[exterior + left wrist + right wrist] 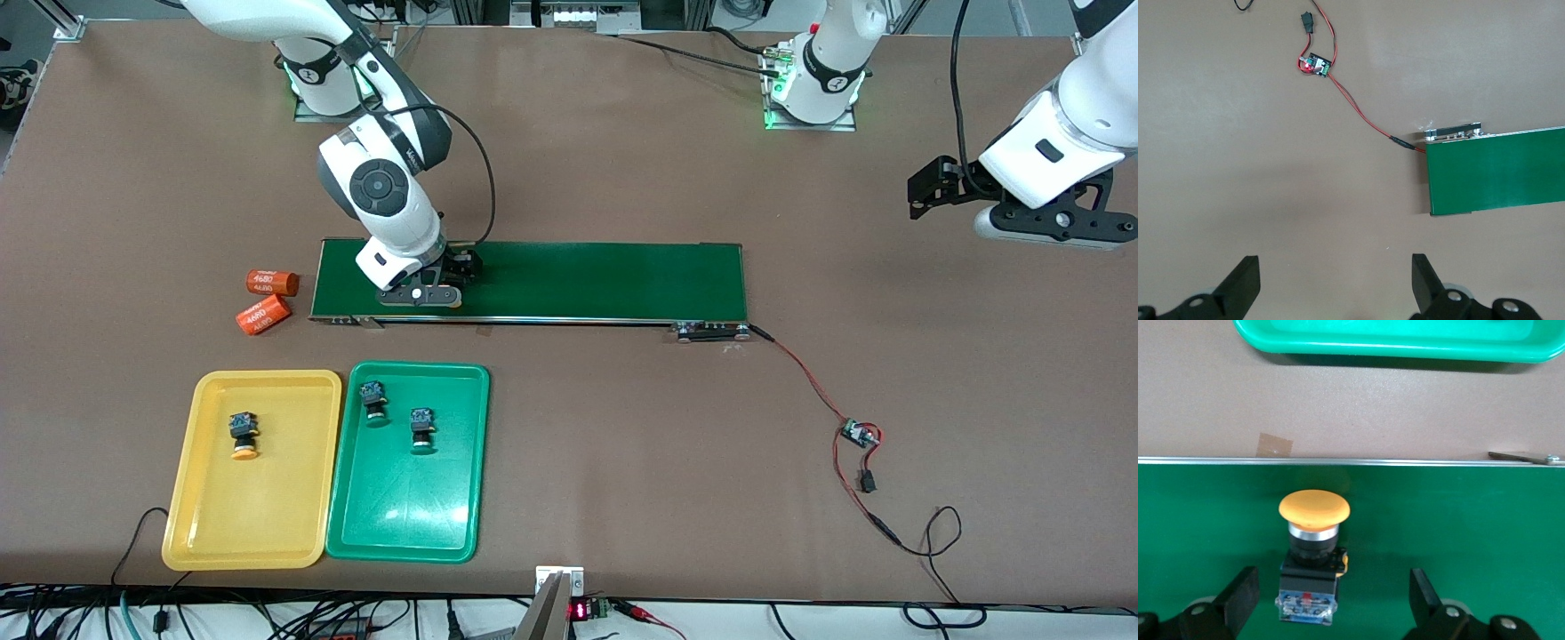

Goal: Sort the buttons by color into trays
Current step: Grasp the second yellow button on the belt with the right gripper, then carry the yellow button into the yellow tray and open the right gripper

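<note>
Right gripper (pixel 1331 597) open astride yellow-capped dark-bodied push-button (pixel 1310 553) on dark-green conveyor belt (pixel 578 280), frame centre; off-centre closure could turn it; left gripper (pixel 1335 283) open, idle.

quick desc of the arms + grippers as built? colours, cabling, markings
Both arms have glossy white shells with dark grey joint sections, on bases lit green. The right arm carries a round dark grey disc on its wrist and a black cable looping alongside. The right gripper and left gripper are black, each with two angular wedge-shaped fingers.

Both arms wear glossy white shells with dark grey joints. Black cables loop along them. The right gripper (pixel 425 293) and left gripper (pixel 925 191) are black, with black fingers (pixel 1238 593).
</note>
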Controlling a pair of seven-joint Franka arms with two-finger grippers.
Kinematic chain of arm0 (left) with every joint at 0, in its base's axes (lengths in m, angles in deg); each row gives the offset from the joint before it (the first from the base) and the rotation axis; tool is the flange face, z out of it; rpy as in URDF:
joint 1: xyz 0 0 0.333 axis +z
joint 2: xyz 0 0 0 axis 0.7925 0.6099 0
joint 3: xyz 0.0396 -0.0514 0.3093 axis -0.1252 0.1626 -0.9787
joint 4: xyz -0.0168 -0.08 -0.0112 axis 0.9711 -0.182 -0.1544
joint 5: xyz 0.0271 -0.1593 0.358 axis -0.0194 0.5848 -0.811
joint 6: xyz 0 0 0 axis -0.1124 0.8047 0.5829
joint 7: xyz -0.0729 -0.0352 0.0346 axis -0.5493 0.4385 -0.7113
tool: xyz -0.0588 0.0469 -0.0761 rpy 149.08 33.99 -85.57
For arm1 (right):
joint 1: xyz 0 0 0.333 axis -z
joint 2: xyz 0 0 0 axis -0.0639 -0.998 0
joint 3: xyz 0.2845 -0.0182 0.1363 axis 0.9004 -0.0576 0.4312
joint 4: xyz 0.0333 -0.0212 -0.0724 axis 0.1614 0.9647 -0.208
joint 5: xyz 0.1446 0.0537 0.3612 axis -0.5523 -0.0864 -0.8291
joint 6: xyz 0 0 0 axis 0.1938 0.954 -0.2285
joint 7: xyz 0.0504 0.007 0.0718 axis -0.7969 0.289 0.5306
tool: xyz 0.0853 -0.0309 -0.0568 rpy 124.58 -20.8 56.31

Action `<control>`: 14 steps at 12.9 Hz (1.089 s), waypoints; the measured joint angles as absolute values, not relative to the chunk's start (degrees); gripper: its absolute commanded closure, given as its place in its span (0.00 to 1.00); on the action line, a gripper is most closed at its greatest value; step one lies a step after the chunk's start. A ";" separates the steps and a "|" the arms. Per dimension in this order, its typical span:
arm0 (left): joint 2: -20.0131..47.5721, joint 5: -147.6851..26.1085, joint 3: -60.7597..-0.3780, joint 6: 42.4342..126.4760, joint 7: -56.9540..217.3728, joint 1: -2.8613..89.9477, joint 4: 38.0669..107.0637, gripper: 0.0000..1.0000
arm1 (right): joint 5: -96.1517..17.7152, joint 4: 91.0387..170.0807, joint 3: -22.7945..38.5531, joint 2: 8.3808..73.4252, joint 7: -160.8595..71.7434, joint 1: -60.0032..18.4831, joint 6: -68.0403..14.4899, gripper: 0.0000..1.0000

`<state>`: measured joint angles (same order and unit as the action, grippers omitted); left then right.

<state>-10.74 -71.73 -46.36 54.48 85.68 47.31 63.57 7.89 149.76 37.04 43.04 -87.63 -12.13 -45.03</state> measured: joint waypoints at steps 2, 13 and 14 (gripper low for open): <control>-10.74 -71.73 -46.37 54.47 85.68 47.32 63.57 0.00 | 8.43 150.68 37.04 42.86 -87.53 -12.14 -46.46 0.34; -10.74 -72.42 -46.41 54.38 85.31 47.45 63.50 0.00 | 10.33 147.70 36.13 43.44 -84.83 -10.27 -47.69 0.93; -10.74 -72.42 -46.40 54.35 85.29 47.45 63.50 0.00 | 10.33 145.61 35.81 43.76 -82.98 -9.54 -46.16 0.93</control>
<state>-10.74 -72.42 -46.40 54.35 85.29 47.45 63.50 10.33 145.61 35.81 43.76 -82.98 -9.54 -46.16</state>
